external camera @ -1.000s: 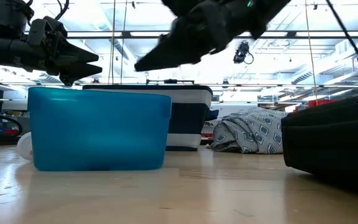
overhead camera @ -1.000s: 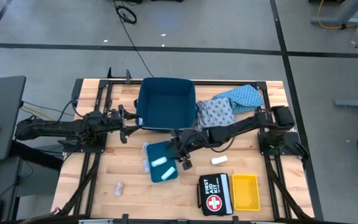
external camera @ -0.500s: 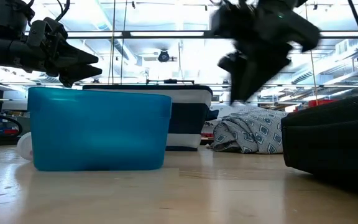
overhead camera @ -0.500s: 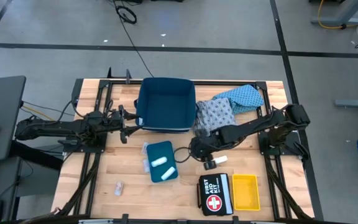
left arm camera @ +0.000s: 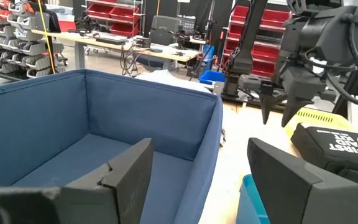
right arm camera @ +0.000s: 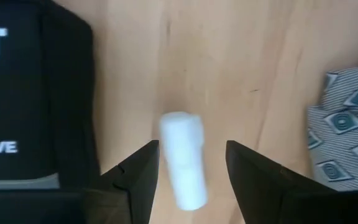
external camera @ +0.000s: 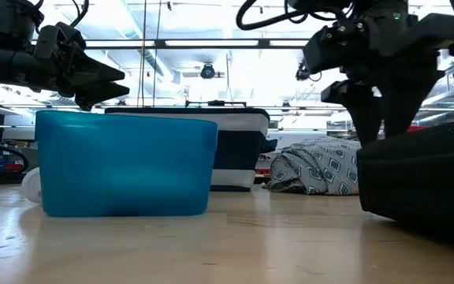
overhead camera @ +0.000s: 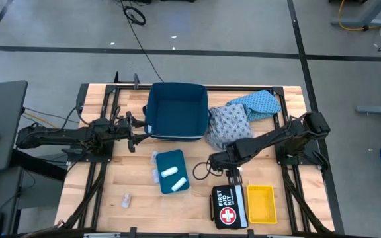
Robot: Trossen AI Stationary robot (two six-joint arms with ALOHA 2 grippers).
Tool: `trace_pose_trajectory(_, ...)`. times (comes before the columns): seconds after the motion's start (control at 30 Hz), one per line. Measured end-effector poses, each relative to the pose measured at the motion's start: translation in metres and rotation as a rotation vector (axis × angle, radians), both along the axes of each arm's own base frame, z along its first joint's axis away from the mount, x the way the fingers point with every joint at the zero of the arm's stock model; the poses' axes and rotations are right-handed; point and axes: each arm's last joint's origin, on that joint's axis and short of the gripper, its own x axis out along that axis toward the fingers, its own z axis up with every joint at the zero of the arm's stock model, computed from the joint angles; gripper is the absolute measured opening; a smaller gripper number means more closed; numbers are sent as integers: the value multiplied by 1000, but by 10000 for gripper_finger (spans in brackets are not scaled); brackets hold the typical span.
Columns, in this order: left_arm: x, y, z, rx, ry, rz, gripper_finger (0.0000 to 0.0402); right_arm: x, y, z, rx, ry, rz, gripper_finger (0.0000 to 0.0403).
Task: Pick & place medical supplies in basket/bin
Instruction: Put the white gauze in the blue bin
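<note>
The right pincer [overhead camera: 233, 173] hangs over the counter [overhead camera: 276, 165], just above the black first aid kit [overhead camera: 227, 207], w/ both fingers spread apart and nothing held. In the right wrist view a white roll [right arm camera: 183, 158] lies flat on the wood between the two fingers [right arm camera: 138, 171], not touched by them. The kit's dark edge is on one side of it, the grey-blue patterned cloth [right arm camera: 347, 134] on the other side.

The left pincer [overhead camera: 137, 137] waits at the left side of the dark blue bin [overhead camera: 176, 111], close to its wall, approx. half open, also empty. In the left wrist view the inside of the bin [left arm camera: 104, 124] is bare.

Other supplies: two white rolls [overhead camera: 172, 178] lie in the small teal tray [overhead camera: 163, 160] in front of the bin. Pale packets [overhead camera: 155, 166] lie beside the tray, one more [overhead camera: 126, 198] nearer the front edge. The grey-blue cloth [overhead camera: 229, 122] and light-blue cloth [overhead camera: 260, 102] lie touching, right of the bin. A yellow tray [overhead camera: 260, 203] sits next to the kit.
</note>
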Motion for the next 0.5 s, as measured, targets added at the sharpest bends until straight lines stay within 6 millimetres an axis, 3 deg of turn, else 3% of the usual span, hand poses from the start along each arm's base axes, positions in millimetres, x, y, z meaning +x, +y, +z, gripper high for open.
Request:
trace_pose_trajectory(0.3, 0, 0, 0, 0, 0, 0, 252, -3, 8, -2, 7, 6, -6, 192)
trace_pose_trajectory(0.5, 0, 0, 0, 4, 1, -1, 252, -15, 5, -23, 7, 65, -18, 192)
